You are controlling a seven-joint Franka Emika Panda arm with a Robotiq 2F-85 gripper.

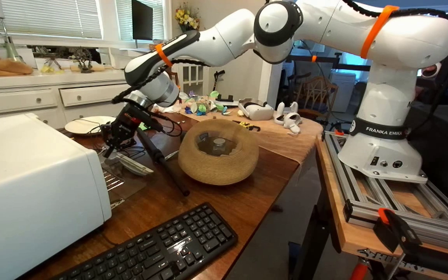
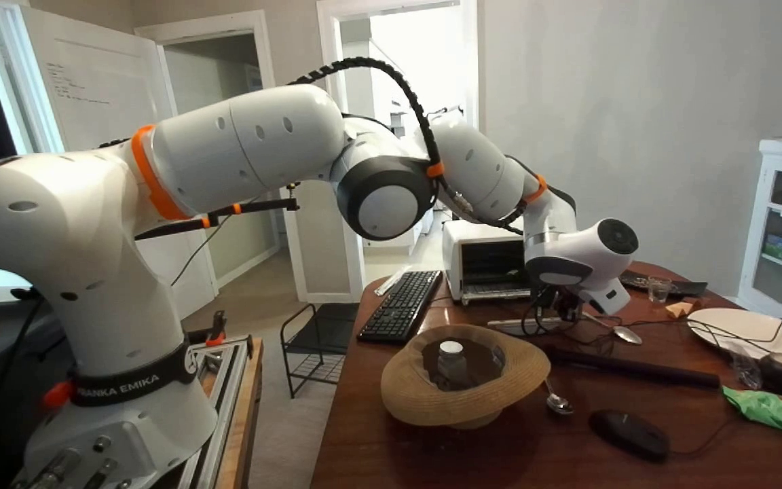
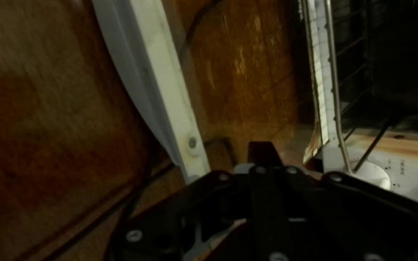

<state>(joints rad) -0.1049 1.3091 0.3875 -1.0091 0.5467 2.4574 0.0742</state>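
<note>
The gripper [image 3: 265,154] hangs with its two black fingers pressed together, tip against tip, over the lowered glass door [image 3: 249,90] of a white toaster oven [image 2: 455,265], which stands on the dark wooden table [image 2: 377,441] with its front open. In the wrist view the closed tips show between the pale handle bar [image 3: 165,94] along the door's outer edge and the oven's front, where a wire rack [image 3: 334,72] and a round knob [image 3: 379,177] can be seen (whether the tips touch the glass, I cannot tell). Black cables [image 3: 85,221] run across the wood beside the handle bar. In both exterior views a straw hat [image 1: 224,175] sits crown down near the door with a white-lidded jar [image 2: 452,370] inside it, and a black keyboard [image 1: 161,245] lies beside the oven. A black rod [image 1: 169,171] rests between the hat and the gripper. In an exterior view a spoon [image 2: 559,404] lies just beside the hat, with a computer mouse [image 2: 628,435], a green packet [image 2: 761,407] and a white plate [image 2: 744,319] farther along the tabletop
</note>
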